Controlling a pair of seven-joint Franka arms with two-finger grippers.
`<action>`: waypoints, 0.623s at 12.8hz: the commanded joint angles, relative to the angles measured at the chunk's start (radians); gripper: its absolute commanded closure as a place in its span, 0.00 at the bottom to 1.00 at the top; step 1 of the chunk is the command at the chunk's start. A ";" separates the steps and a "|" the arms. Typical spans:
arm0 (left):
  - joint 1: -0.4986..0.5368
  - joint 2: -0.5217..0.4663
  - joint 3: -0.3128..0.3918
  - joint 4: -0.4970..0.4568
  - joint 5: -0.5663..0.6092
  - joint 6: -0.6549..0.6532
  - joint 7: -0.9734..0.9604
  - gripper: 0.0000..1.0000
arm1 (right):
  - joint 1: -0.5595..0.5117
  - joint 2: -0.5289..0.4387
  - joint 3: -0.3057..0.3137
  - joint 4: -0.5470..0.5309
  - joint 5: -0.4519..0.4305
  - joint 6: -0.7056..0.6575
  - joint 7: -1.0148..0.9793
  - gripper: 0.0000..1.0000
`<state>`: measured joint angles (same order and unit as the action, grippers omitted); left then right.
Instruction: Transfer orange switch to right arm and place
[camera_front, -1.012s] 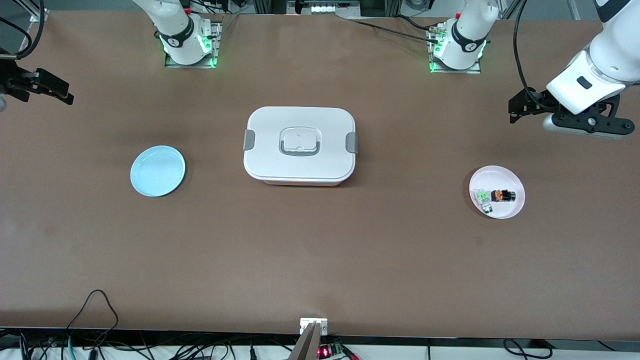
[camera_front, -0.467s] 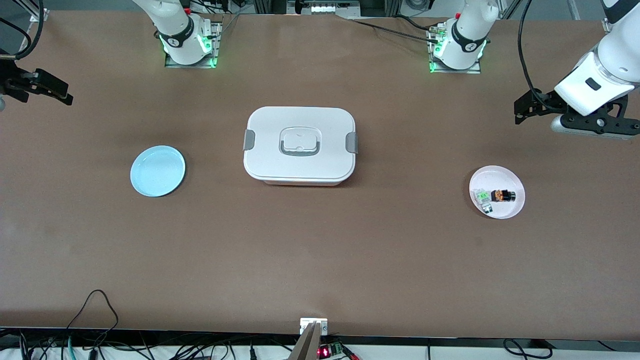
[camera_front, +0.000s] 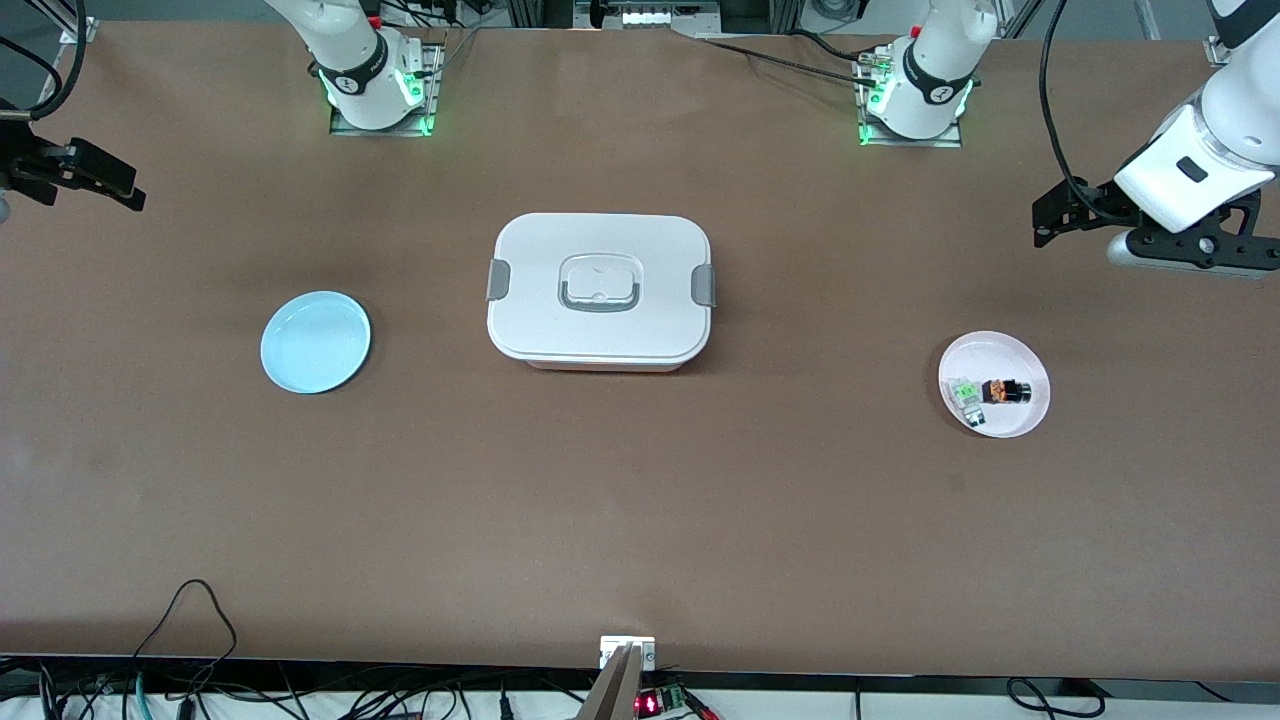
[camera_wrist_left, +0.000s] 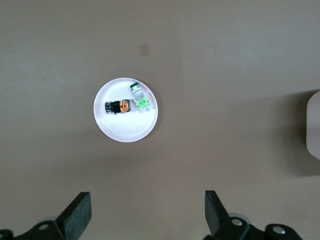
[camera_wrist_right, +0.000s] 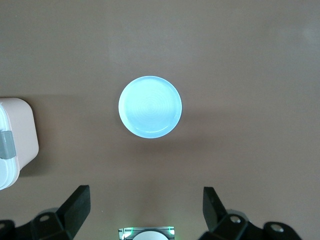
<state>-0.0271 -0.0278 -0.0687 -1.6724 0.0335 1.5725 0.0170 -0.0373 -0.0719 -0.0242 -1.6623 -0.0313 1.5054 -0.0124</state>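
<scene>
Both grippers – left gripper (camera_wrist_left: 145, 215), right gripper (camera_wrist_right: 145, 210) – open, empty; orange switch (camera_front: 1006, 391) touches green part (camera_front: 966, 396) – mis-grab risk.

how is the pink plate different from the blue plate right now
The pink plate holds two small parts, the orange switch and a clear-and-green component; the blue plate holds nothing. The pink plate lies toward the left arm's end of the table, the blue plate toward the right arm's end. Both are small, round and flat on the table, on either side of the closed white box.
</scene>
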 joint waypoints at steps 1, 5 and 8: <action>0.001 0.006 -0.005 0.020 0.020 -0.020 -0.009 0.00 | -0.004 0.003 -0.002 0.004 0.017 0.006 -0.011 0.00; 0.012 0.051 0.001 0.052 0.019 -0.017 -0.008 0.00 | -0.004 0.004 -0.005 0.002 0.036 -0.004 -0.009 0.00; 0.087 0.098 0.001 0.060 0.019 0.009 0.006 0.00 | -0.004 0.003 -0.003 0.002 0.034 -0.010 -0.009 0.00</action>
<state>0.0156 0.0161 -0.0656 -1.6554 0.0346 1.5760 0.0138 -0.0373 -0.0671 -0.0256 -1.6626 -0.0138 1.5059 -0.0125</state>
